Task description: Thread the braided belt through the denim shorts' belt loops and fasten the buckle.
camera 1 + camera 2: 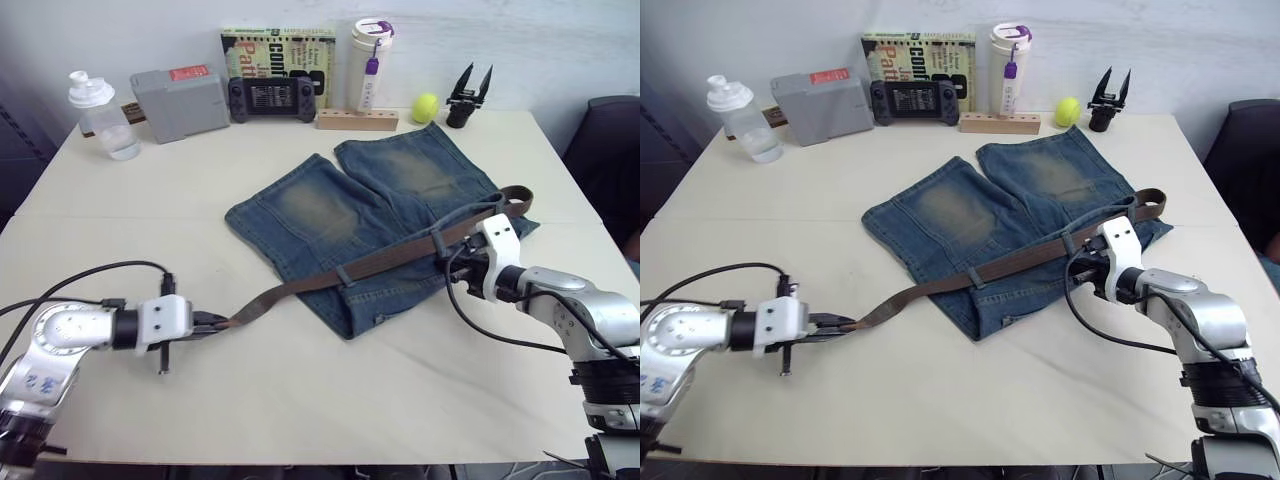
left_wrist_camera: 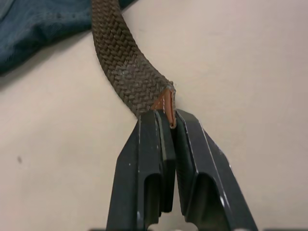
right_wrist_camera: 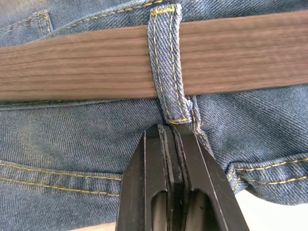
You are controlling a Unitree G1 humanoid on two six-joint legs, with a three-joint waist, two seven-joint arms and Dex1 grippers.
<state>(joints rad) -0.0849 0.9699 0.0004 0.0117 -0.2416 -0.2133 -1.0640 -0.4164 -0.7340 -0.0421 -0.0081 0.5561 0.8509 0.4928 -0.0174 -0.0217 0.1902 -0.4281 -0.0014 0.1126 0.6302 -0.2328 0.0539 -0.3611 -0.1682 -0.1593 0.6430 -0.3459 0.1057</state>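
The left gripper [image 1: 212, 324] pinches the leather tip of the braided belt [image 1: 390, 259] just above the desk [image 1: 330, 400]. From there the strap runs up and right across the waistband of the denim shorts [image 1: 330, 215], passing under one of the belt loops [image 3: 168, 62]. The right gripper [image 3: 174, 129], fingers pressed together, nips the denim at that loop's foot. Beyond, a tennis ball [image 1: 425, 107] sits by the wall.

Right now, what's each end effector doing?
Left end effector: closed on the belt tip.
Right end effector: closed, at the shorts waistband.
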